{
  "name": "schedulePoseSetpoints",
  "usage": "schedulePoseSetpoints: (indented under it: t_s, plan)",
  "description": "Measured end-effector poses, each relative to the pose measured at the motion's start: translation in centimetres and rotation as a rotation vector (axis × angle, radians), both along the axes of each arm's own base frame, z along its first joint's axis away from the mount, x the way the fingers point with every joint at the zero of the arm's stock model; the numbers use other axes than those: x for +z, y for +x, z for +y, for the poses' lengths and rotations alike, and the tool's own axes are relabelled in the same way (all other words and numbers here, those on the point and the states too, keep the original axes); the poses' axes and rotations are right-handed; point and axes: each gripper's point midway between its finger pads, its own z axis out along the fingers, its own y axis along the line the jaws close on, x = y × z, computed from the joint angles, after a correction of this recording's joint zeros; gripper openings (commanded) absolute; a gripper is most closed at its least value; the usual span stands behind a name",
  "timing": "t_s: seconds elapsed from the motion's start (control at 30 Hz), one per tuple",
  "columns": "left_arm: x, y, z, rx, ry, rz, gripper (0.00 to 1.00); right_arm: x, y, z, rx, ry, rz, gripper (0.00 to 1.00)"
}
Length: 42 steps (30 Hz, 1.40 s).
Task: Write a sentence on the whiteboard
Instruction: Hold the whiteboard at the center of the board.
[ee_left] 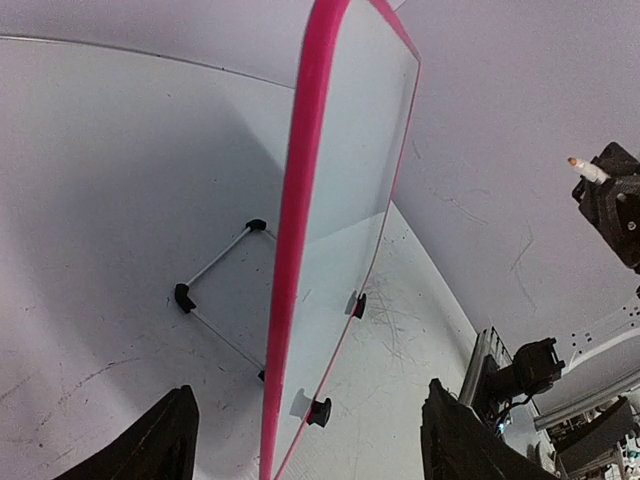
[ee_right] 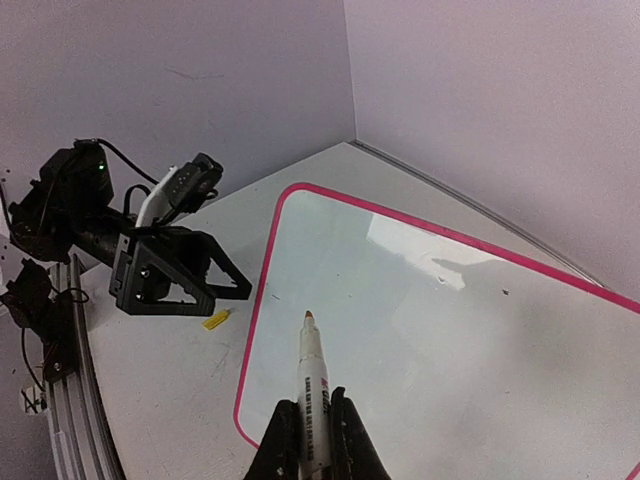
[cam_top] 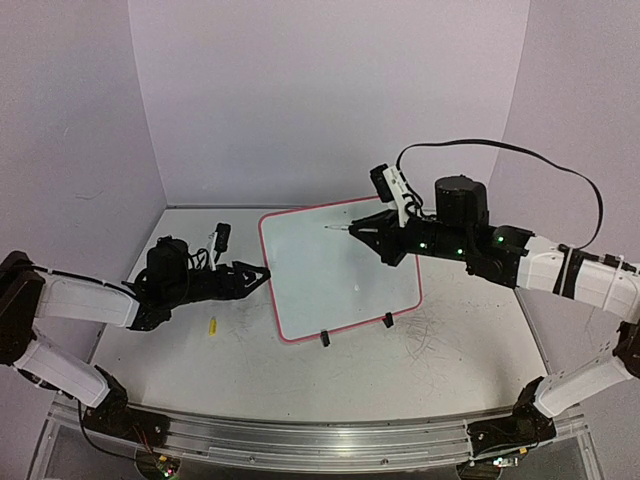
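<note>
The left arm reaches in from 9 o'clock, its white forearm low over the worktop (cam_top: 430, 340) and pointing toward 3 o'clock. A small yellow piece (cam_top: 211, 325) lies on the worktop at about 7 o'clock from the left gripper (cam_top: 250, 277). That gripper's jaws are spread wide and hold nothing. In the left wrist view its two dark fingers (ee_left: 165, 440) stand clear on either side of the pink rim, which runs between them untouched. The whiteboard (cam_top: 340, 265) sits at the middle of the worktop, propped on its lower edge. Two black clip feet (cam_top: 324, 338) grip that edge at about 6 and 5 o'clock, and a thin wire stand (ee_left: 215, 270) sits behind it. A few faint specks on its face cannot be read as words. Above the board's upper part, near 1 o'clock from its centre, the marker (ee_right: 312, 380) points toward 9 o'clock. The print on its barrel is too small to read. In the left wrist view its orange tip stands apart from the board's face. The right gripper (cam_top: 352, 230) has its jaws clamped on the marker's barrel. The right arm stretches in nearly level from 3 o'clock, and a black cable (cam_top: 500, 150) loops above it.
</note>
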Motion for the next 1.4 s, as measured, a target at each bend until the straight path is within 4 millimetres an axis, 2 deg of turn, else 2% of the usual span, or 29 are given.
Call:
schedulePoseSetpoints:
  t_s: [0.17, 0.4, 0.63, 1.03, 1.4]
  plan:
    - [-1.1, 0.3, -0.4, -0.042, -0.005, 0.018, 0.72, -0.3, 0.8, 1.2, 0.016, -0.014, -0.010, 0.00]
    - [-0.3, 1.3, -1.2, -0.104, -0.037, -0.001, 0.47, -1.2, 1.4, 2.3, 0.043, -0.023, -0.011, 0.00]
    - [-0.7, 1.8, -0.7, -0.136, -0.038, 0.002, 0.35, -0.6, 1.4, 2.8, 0.060, -0.009, -0.029, 0.00]
    - [-1.7, 0.8, -1.3, -0.230, -0.041, 0.021, 0.23, -0.8, 1.3, 3.0, 0.077, -0.006, -0.026, 0.00]
    - [-2.3, 1.1, -1.8, -0.263, -0.040, 0.019, 0.14, -0.9, 1.1, 3.3, 0.095, -0.005, -0.030, 0.00]
